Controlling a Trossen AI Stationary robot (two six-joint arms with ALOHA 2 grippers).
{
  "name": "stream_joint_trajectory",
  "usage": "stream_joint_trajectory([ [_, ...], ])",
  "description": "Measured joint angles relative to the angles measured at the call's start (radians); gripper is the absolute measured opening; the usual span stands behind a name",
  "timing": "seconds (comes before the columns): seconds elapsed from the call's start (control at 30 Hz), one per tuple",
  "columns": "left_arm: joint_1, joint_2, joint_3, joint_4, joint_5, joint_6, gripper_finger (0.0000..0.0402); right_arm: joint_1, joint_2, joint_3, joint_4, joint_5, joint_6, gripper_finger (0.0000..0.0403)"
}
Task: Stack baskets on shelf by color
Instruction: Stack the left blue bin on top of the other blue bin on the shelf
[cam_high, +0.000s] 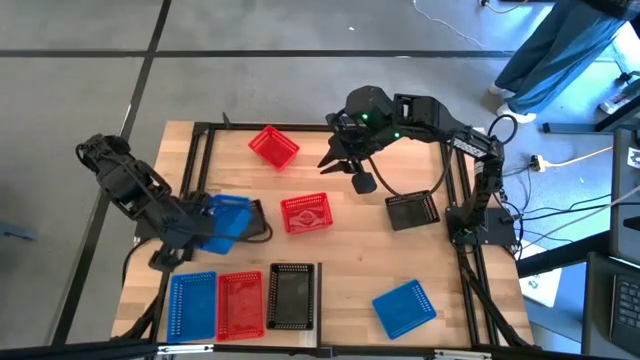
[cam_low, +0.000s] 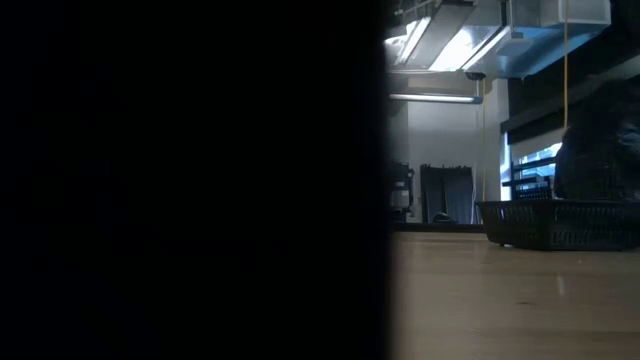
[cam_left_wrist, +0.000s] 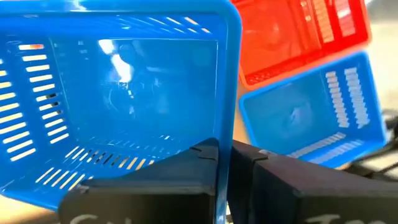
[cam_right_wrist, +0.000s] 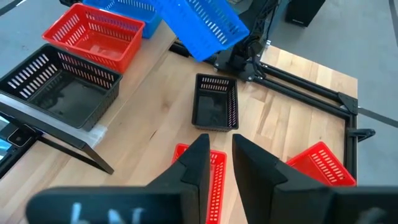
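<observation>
Left pincer (cam_high: 205, 228) is clamped on the rim of a blue mesh-walled plastic basket (cam_high: 226, 221), held tilted well above the tabletop (cam_high: 350, 260), near the row of baskets on the pale shelf panel (cam_high: 318, 296). Judgement: level it, centre over the blue shelf basket (cam_high: 192, 304), lower straight so it nests, then let go. Right pincer (cam_high: 338, 159) hangs released above the far side. Left wrist view shows the rim grip up close; high view gives the layout; low view is mostly blocked, w/ only a black basket (cam_low: 560, 222) visible.

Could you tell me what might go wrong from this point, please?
The left gripper pinches only one wall of the lifted blue basket, which hangs tilted, so it might slip or swing. It could also catch the red basket beside the blue basket on the shelf when lowered. The right gripper hovers clear.
</observation>
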Motion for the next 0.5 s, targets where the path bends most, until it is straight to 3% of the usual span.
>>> stream_joint_trajectory([
  [0.3,0.0,0.0,0.0,0.0,-0.016,0.274,0.0,0.0,0.0,0.0,0.0,0.0,0.004,0.0069],
  [0.37,0.0,0.0,0.0,0.0,-0.032,0.21,0.0,0.0,0.0,0.0,0.0,0.0,0.004,0.0069],
  [0.5,0.0,0.0,0.0,0.005,-0.046,-0.104,0.0,0.0,0.0,0.0,0.0,0.011,0.005,0.0069],
])
